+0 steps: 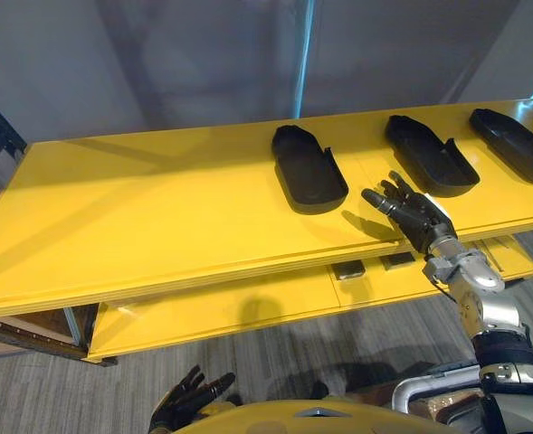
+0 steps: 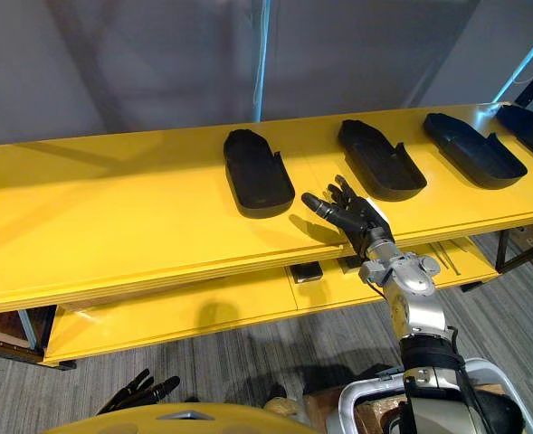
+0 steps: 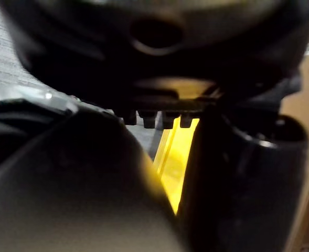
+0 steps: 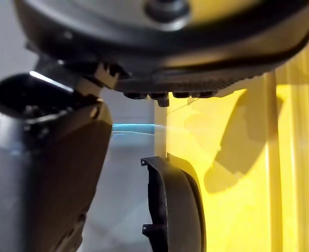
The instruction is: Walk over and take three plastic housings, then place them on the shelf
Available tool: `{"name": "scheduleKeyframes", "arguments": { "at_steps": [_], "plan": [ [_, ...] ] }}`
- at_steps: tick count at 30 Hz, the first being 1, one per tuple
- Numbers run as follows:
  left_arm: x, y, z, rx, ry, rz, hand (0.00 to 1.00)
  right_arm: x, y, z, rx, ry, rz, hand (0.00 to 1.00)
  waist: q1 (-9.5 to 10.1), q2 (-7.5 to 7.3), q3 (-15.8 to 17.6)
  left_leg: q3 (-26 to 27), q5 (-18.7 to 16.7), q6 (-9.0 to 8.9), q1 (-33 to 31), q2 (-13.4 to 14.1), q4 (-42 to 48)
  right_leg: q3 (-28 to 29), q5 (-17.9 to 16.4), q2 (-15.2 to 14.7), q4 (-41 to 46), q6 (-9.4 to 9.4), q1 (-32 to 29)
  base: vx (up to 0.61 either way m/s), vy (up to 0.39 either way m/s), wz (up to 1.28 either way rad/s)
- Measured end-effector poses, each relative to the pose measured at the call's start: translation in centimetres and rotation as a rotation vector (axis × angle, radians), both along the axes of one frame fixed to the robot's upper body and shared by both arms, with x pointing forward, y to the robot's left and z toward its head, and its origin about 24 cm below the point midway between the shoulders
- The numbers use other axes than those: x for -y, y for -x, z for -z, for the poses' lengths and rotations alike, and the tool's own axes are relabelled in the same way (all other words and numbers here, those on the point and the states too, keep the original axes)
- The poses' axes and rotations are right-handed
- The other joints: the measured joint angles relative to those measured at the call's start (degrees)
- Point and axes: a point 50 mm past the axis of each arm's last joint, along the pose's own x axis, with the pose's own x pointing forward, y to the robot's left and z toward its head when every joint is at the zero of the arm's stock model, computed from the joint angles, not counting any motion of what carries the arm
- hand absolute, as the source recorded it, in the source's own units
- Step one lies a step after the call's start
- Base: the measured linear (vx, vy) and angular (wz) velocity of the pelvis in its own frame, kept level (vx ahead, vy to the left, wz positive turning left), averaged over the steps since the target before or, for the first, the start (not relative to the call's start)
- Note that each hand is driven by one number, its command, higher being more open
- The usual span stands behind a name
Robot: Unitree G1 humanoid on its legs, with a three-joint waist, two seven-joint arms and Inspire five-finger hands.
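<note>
black plastic housings [image 1: 309,168], shallow shells on yellow shelf [image 1: 157,217], right hand [image 1: 417,217] fingers released near one, left hand [image 1: 186,400] released

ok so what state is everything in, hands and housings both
right hand: open, empty, over the shelf top between two housings
left hand: low, fingers relaxed, holding nothing
nearest housing: lying flat on the shelf top, not held
second housing: lying flat, not held
third housing: lying flat, not held
fourth housing: lying flat, far right, partly cut off
</note>
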Motion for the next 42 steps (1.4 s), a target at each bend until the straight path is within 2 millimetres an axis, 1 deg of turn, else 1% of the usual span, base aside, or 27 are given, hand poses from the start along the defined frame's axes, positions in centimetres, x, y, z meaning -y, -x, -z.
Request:
{"name": "scheduleKeyframes", "arguments": {
  "at_steps": [3, 6, 10, 15, 21, 26, 30, 34, 42],
  "plan": [
    [-0.1, 0.0, 0.0, 0.004, 0.006, -0.005, 1.0, 0.0, -0.1, -0.1, 0.003, 0.0, -0.001, 1.0, 0.01, -0.06, 0.0, -0.9, 0.4, 0.11, -0.5, -0.2, -0.4, -0.9, 0.0, -0.3, 0.0, 0.04, -0.2, -0.04, 0.011, 0.17],
    [-0.1, -0.1, -0.1, 0.009, 0.006, -0.005, 1.0, -0.3, -0.6, -0.6, 0.019, 0.0, -0.008, 1.0, 0.15, -0.17, 0.1, -1.6, 1.4, 0.05, -1.1, -0.2, -1.4, -1.7, 0.0, -0.4, 0.0, 0.03, -0.8, -0.04, -0.005, 0.15],
    [-0.1, -0.3, -0.2, 0.018, 0.007, -0.005, 1.0, -0.3, -0.7, -0.5, 0.018, 0.001, -0.005, 1.0, 1.35, -0.36, 0.2, -2.2, 2.1, 0.09, -1.0, -0.2, -2.0, -2.5, 0.0, -0.3, 0.0, 0.03, -0.6, -0.01, -0.007, 0.09],
    [-0.2, -0.3, -0.2, 0.019, 0.005, -0.01, 1.0, -1.0, -1.3, -0.5, 0.016, -0.007, -0.024, 1.0, 1.27, -0.68, 0.4, -2.4, 2.1, 0.15, -1.0, -0.3, -2.1, -2.7, 0.0, -0.4, 0.0, 0.05, -0.5, 0.0, 0.001, 0.01],
    [-0.3, -0.3, -0.2, 0.019, 0.002, -0.015, 1.0, -1.5, -1.4, -0.4, 0.01, -0.007, -0.06, 1.0, 1.36, -1.07, 0.4, -2.5, 2.4, 0.13, -0.9, -0.3, -2.4, -2.9, 0.1, -0.4, 0.0, 0.05, -0.4, 0.0, 0.0, 0.0],
    [-0.5, -0.3, -0.2, 0.019, -0.004, -0.017, 1.0, -2.3, -1.4, 0.0, 0.01, -0.047, -0.078, 1.0, 1.38, -1.78, 0.7, -2.4, 2.5, 0.12, -0.6, -0.3, -2.4, -2.8, 0.1, -0.4, 0.0, 0.04, -0.2, 0.0, 0.0, 0.0],
    [-0.8, -0.3, -0.3, 0.012, -0.006, -0.013, 1.0, -2.9, -1.4, 0.2, 0.003, -0.073, -0.126, 1.0, 1.38, -2.21, 0.7, -2.2, 2.5, 0.12, -0.5, -0.2, -2.4, -2.8, 0.1, -0.4, 0.0, 0.05, -0.1, 0.0, 0.0, 0.0],
    [-0.8, -0.4, -0.3, 0.011, -0.006, -0.011, 1.0, -3.3, -1.3, 0.4, -0.004, -0.075, -0.17, 1.0, 1.41, -2.28, 0.6, -2.2, 2.5, 0.11, -0.4, -0.2, -2.4, -2.8, 0.1, -0.4, 0.0, 0.05, 0.0, 0.0, 0.0, 0.0],
    [-0.9, -0.4, -0.3, 0.011, -0.007, -0.01, 1.0, -3.6, -1.3, 0.4, -0.005, -0.084, -0.209, 1.0, 1.49, -2.36, 0.6, -2.1, 2.4, 0.05, -0.4, -0.1, -2.4, -2.7, 0.0, -0.3, 0.0, 0.04, 0.0, 0.0, 0.0, 0.0]
  ]
}}
